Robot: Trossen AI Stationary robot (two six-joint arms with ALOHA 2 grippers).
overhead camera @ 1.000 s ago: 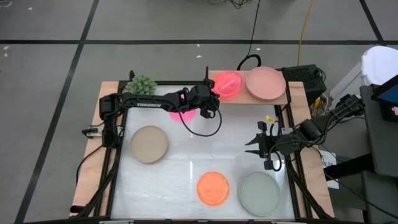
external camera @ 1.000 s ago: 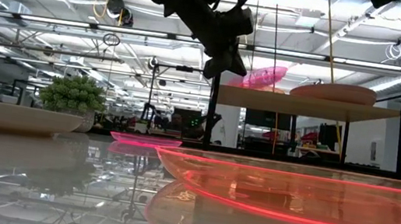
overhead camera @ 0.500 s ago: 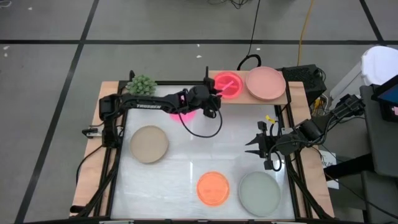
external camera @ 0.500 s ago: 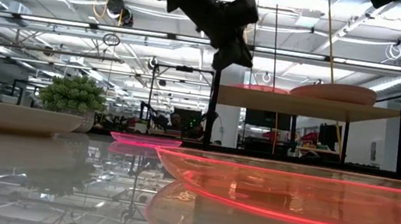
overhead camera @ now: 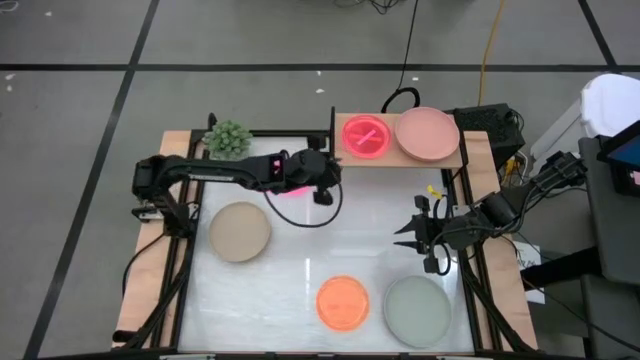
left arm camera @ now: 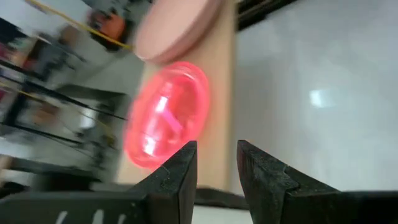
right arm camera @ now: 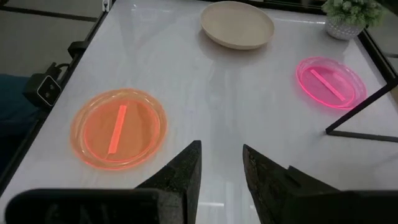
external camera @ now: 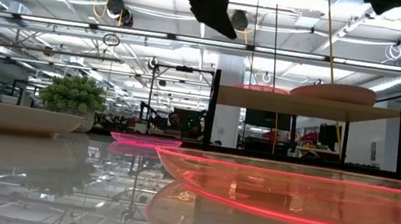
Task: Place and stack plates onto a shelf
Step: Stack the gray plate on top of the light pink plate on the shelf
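Observation:
A small magenta plate (overhead camera: pixel 366 136) lies flat on another small plate on the light-wood shelf (overhead camera: pixel 462 152) beside the salmon-pink plate (overhead camera: pixel 428 133); both also show in the left wrist view, magenta plate (left arm camera: pixel 165 118) and salmon-pink plate (left arm camera: pixel 177 28). My left gripper (overhead camera: pixel 333 175) hangs open just off the shelf's left end, above a second magenta plate (overhead camera: pixel 290 186) on the table. On the tabletop rest the beige plate (overhead camera: pixel 239 231), an orange plate (overhead camera: pixel 343 302) and the grey-green plate (overhead camera: pixel 417 311). My right gripper (overhead camera: pixel 402 235) waits open near the table's right side.
A small leafy plant (overhead camera: pixel 228 137) stands at the far left corner. The shelf's black supports (external camera: pixel 212 106) rise from the table at the far side. Wooden rails (overhead camera: pixel 145 270) border the white top. Bare tabletop (overhead camera: pixel 340 235) lies between the plates in the middle.
The magenta plate, tilted over the shelf's left part a second ago, now lies flat on another small plate there. My left gripper has let go of it and drawn back toward the table's left, away from the shelf and higher.

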